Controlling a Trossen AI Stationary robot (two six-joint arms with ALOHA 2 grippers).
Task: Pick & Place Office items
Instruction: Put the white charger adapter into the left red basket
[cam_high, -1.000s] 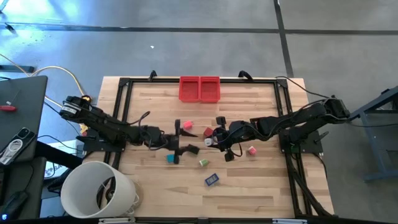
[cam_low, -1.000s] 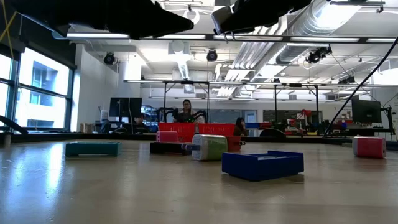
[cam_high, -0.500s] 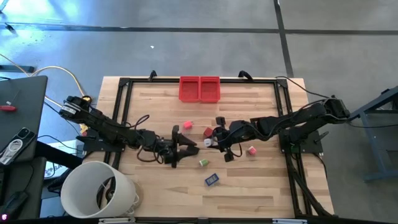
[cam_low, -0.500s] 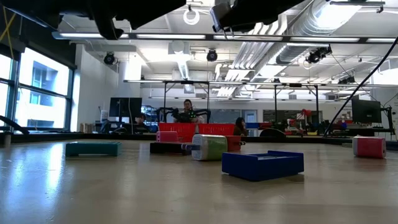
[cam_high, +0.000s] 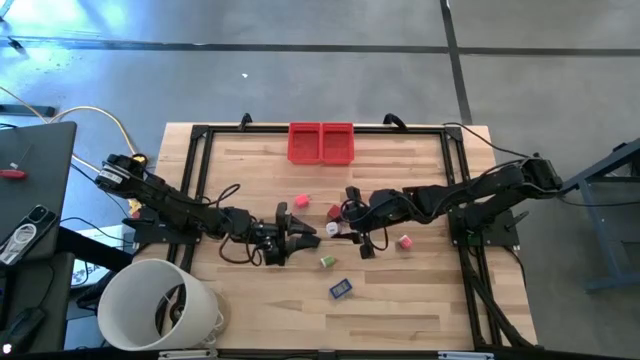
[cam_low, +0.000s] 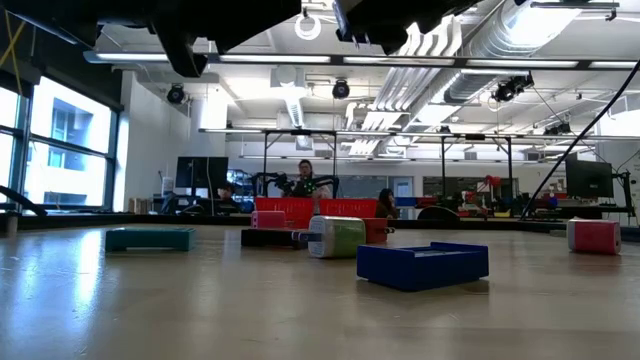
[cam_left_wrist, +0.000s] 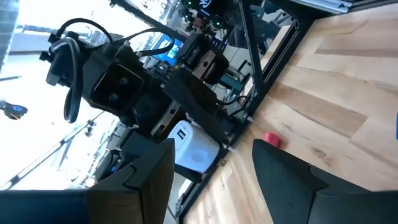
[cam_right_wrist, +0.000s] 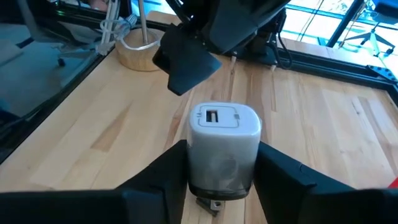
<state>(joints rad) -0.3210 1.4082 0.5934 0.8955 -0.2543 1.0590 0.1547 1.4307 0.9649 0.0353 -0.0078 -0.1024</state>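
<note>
My right gripper (cam_high: 338, 224) hovers over the table's middle, shut on a white charger cube (cam_right_wrist: 224, 146). My left gripper (cam_high: 303, 236) faces it from the left at the same height, open with nothing between its fingers (cam_left_wrist: 149, 186). Small office items lie on the wood: two pink pieces (cam_high: 301, 201) (cam_high: 405, 241), a red one (cam_high: 334, 212), a green one (cam_high: 326, 262) and a dark blue one (cam_high: 341, 289). The low view also shows a teal piece (cam_low: 150, 238) flat on the table. My right gripper pinches the cube's two opposite sides (cam_right_wrist: 194, 163) between its two fingers (cam_right_wrist: 165, 177), low on the cube near its pronged end. The cube's socket face (cam_right_wrist: 214, 117) points mostly upward. It is lifted clear of the table.
Two red bins (cam_high: 321, 142) stand side by side at the table's far edge. A big white bucket (cam_high: 160, 303) stands off the near left corner. A black frame (cam_high: 200, 180) runs along the table's sides. Bare wood lies near the front edge.
My left gripper has rolled about its own pointing line and shifted slightly, now covering the teal piece in the high view. My right gripper has kept its place with the white cube.
</note>
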